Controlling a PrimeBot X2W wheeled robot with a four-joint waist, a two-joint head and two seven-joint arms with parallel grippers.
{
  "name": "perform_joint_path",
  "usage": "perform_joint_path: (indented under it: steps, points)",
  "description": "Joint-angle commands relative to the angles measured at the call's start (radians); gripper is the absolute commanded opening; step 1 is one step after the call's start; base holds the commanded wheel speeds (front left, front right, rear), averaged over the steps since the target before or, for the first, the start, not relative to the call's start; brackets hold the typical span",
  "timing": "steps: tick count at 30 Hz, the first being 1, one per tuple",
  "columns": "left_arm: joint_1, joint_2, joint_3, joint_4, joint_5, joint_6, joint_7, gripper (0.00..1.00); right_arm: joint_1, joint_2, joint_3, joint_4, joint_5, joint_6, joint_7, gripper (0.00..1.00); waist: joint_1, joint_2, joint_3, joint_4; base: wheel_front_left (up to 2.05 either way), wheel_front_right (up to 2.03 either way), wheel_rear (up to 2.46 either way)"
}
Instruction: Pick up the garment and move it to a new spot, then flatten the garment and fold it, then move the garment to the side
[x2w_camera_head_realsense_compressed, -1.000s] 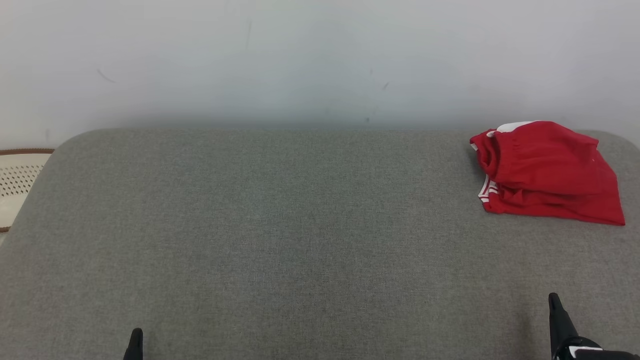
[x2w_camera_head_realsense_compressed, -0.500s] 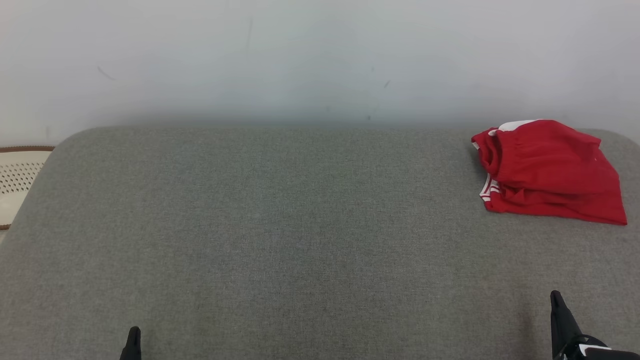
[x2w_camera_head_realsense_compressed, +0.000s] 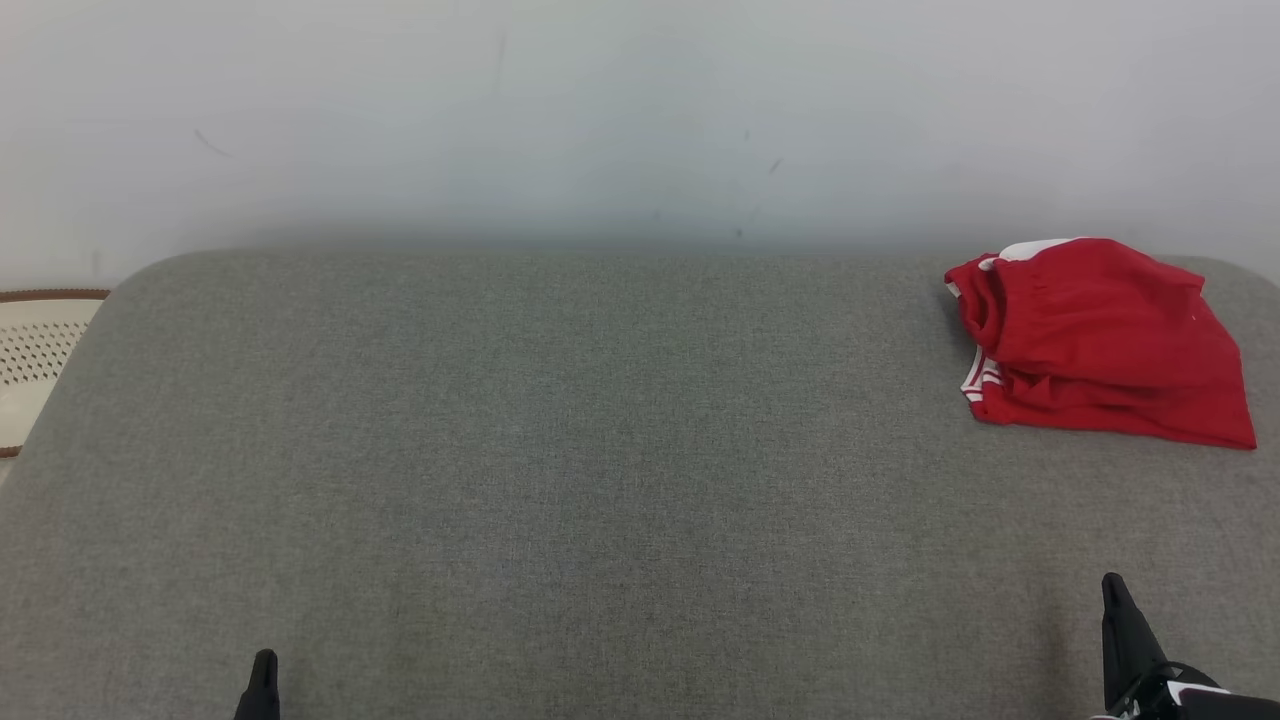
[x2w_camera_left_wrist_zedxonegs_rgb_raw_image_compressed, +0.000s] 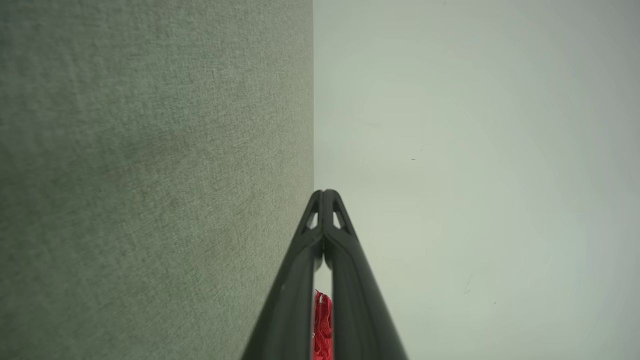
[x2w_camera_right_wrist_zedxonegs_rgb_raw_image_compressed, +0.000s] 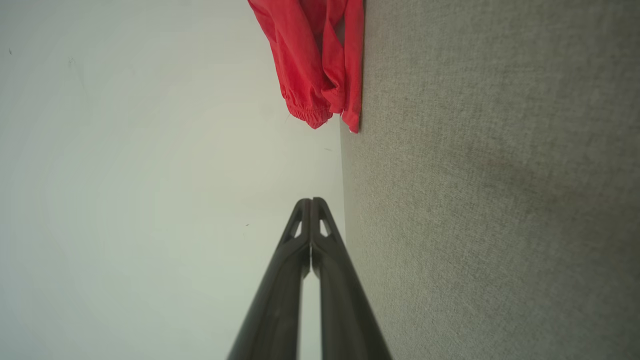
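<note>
The red garment (x2w_camera_head_realsense_compressed: 1100, 340) with white trim lies bunched in a rough fold at the far right corner of the grey tabletop (x2w_camera_head_realsense_compressed: 600, 450). The left tool (x2w_camera_head_realsense_compressed: 264, 670) and right tool (x2w_camera_head_realsense_compressed: 1112, 600) sit near the front edge, well apart from it — both pinched tight, gripping nothing.
</note>
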Motion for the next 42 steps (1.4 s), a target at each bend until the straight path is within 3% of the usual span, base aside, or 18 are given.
perform_joint_path:
  steps: [1, 42]
  points:
    - [-0.008, -0.001, 0.005, 0.004, -0.002, -0.003, 0.002, 0.00, 0.003, 0.003, -0.002, 0.001, -0.003, 0.000, 0.004, 0.00, 0.0000, 0.0000, 0.000, 0.000, 0.00, 0.00, 0.00]
    - [-0.006, -0.001, 0.004, 0.004, -0.003, -0.003, 0.001, 0.00, 0.001, 0.013, -0.016, 0.003, -0.015, 0.000, 0.017, 0.00, 0.0000, 0.0000, 0.000, 0.000, 0.00, 0.00, 0.00]
